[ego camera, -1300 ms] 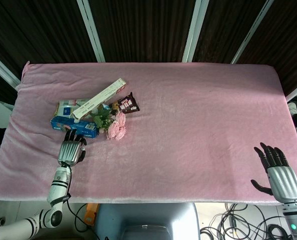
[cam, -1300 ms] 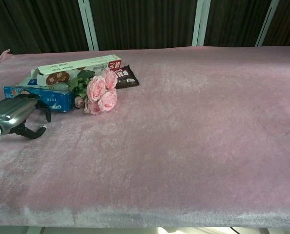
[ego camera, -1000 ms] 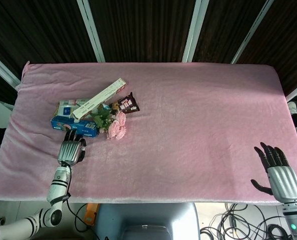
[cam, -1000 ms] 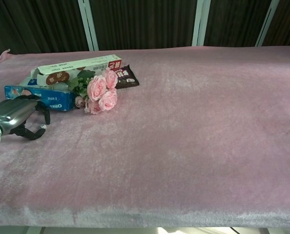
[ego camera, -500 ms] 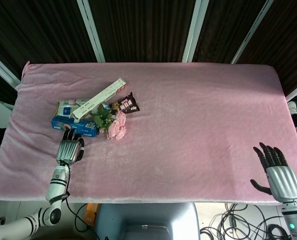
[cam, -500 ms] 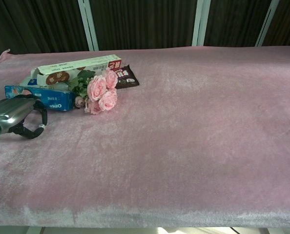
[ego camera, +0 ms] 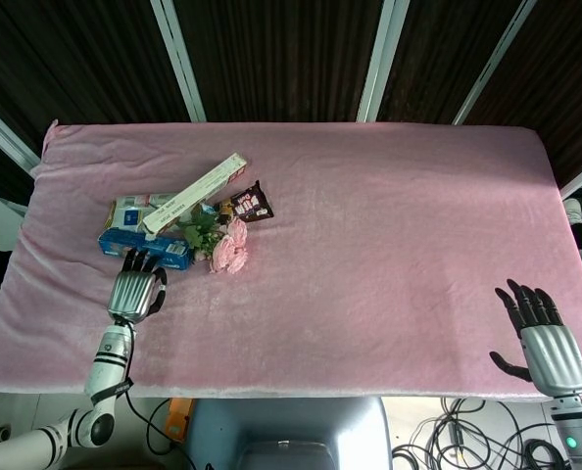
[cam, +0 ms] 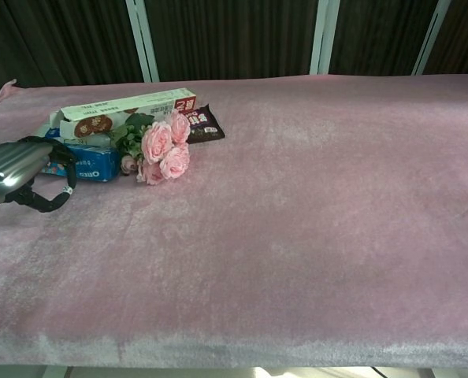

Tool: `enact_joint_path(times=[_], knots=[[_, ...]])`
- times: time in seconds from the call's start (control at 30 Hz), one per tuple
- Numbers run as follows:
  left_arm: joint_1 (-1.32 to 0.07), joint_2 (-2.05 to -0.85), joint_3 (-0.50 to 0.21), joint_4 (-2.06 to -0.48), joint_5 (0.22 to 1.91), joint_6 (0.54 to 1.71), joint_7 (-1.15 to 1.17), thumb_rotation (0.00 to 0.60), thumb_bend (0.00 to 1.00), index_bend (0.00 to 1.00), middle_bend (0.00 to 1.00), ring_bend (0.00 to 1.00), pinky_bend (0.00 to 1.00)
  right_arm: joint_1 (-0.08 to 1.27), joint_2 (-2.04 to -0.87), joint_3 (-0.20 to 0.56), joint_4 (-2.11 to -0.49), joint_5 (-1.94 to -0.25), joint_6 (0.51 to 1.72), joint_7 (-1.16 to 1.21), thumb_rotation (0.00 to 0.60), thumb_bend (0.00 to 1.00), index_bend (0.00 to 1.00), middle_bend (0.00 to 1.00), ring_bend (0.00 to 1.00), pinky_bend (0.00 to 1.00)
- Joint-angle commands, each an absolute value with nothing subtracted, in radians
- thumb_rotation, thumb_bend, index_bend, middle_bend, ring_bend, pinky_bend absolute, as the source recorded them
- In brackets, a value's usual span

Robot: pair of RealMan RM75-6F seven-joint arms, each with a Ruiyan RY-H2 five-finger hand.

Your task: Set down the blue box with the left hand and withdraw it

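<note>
Your left hand [ego camera: 135, 294] hovers at the table's [ego camera: 389, 245] eight o'clock edge, fingers curled but apart and holding nothing; its dark fingertips [cam: 67, 169] reach the near edge of the blue box [ego camera: 144, 245], though contact is unclear. The box lies flat on the pink cloth. At its one o'clock a long white carton [ego camera: 195, 193] leans, with pink roses [ego camera: 228, 247] at three o'clock and a dark snack packet [ego camera: 251, 203] beyond. Your right hand [ego camera: 541, 338] rests empty at four o'clock, fingers spread.

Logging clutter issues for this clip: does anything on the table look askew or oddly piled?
Yes: the long white box lies slanted, propped on other packaging behind the blue box rather than flat, with the pink roses crowded against both.
</note>
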State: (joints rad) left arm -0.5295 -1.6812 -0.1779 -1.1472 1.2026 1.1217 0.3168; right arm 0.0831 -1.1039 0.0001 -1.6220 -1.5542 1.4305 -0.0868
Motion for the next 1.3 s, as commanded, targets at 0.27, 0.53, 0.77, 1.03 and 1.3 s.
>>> enact_joint_path(times=[0.27, 0.53, 0.77, 1.03, 1.3], knots=[[-0.459, -1.414, -0.181, -1.630, 1.302, 1.285, 0.338, 0.600, 0.41, 0.59, 0.20, 0.08, 0.06, 0.089, -1.109, -0.005, -1.625, -1.563, 1.421, -0.094, 0.600, 0.29, 0.00, 0.00, 0.00, 0.00], [-0.489, -1.414, -0.166, -1.650, 1.209, 1.192, 0.430, 0.600, 0.41, 0.12, 0.11, 0.02, 0.05, 0.090, -1.108, -0.007, -1.628, -1.573, 1.423, -0.091, 0.600, 0.30, 0.00, 0.00, 0.00, 0.00], [-0.480, -1.393, -0.150, -1.672, 1.237, 1.220, 0.433, 0.600, 0.41, 0.05, 0.10, 0.02, 0.05, 0.089, -1.106, -0.005, -1.627, -1.568, 1.425, -0.088, 0.600, 0.30, 0.00, 0.00, 0.00, 0.00], [-0.409, -1.317, -0.087, -1.725, 1.310, 1.313, 0.445, 0.600, 0.41, 0.02, 0.06, 0.01, 0.03, 0.085, -1.101, -0.003, -1.630, -1.558, 1.426, -0.091, 0.600, 0.30, 0.00, 0.00, 0.00, 0.00], [-0.301, -1.211, 0.001, -1.757, 1.331, 1.360, 0.374, 0.600, 0.41, 0.00, 0.00, 0.00, 0.01, 0.085, -1.105, -0.002, -1.644, -1.545, 1.418, -0.123, 0.600, 0.30, 0.00, 0.00, 0.00, 0.00]])
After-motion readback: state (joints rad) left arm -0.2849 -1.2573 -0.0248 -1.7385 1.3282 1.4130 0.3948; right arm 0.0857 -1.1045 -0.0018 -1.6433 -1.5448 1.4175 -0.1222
